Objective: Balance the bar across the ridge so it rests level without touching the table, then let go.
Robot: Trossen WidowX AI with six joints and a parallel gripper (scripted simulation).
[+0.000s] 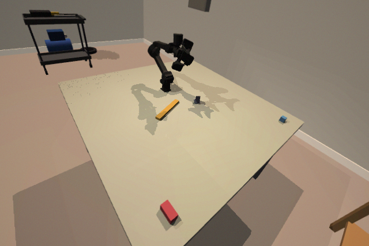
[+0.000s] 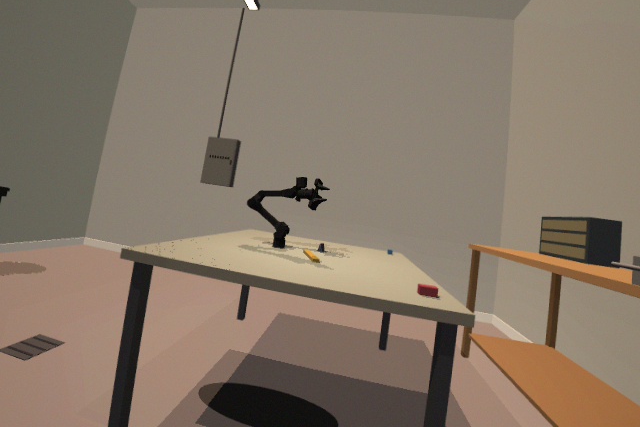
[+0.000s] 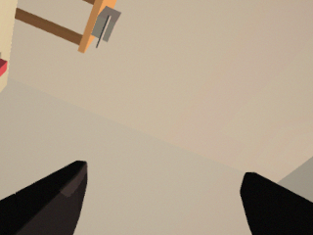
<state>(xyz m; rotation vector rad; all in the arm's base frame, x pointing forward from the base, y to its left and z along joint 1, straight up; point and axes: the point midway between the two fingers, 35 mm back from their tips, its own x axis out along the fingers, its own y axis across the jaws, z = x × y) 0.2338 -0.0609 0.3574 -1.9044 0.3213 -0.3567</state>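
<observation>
The bar (image 1: 167, 109), a flat yellow strip, is seen lying directly on the tabletop (image 1: 190, 159), near the arm's base (image 1: 165, 83) and in front of it. The ridge (image 1: 197, 99), a small dark wedge, stands upright just beside the bar's far end, apart from it and not under it. The tool (image 1: 180, 62) is held high above the tabletop, well clear of both items, and is aimed outward toward the wall. In the wrist view its two dark fingers are seen partly spread, with nothing between them. A small blue cube (image 1: 282, 118) sits near the far right tabletop corner; a red block (image 1: 169, 211) lies near the near edge.
</observation>
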